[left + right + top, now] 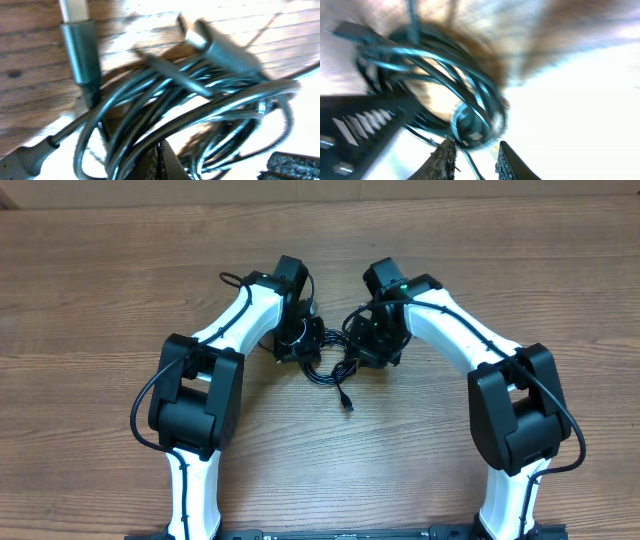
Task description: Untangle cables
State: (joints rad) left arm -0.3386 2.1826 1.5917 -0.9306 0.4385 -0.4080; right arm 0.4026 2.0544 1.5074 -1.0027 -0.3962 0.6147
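Observation:
The cables (327, 363) lie as a tangled black bundle on the wooden table between my two grippers, with one plug end (347, 403) trailing toward the front. My left gripper (300, 342) is at the bundle's left side. In the left wrist view its fingers (161, 150) are pressed together, and loops of cable (200, 100) cross just above their tips; two plugs (82, 50) (220, 47) stick out on top. My right gripper (372, 343) is at the bundle's right side. It stands open (475, 152), with a thin strand running loose through the gap below the coil (465, 100).
The left gripper's black ridged body (360, 125) fills the lower left of the right wrist view. A dark textured finger (295, 167) shows at the lower right of the left wrist view. Bare wooden table (320, 480) surrounds the bundle.

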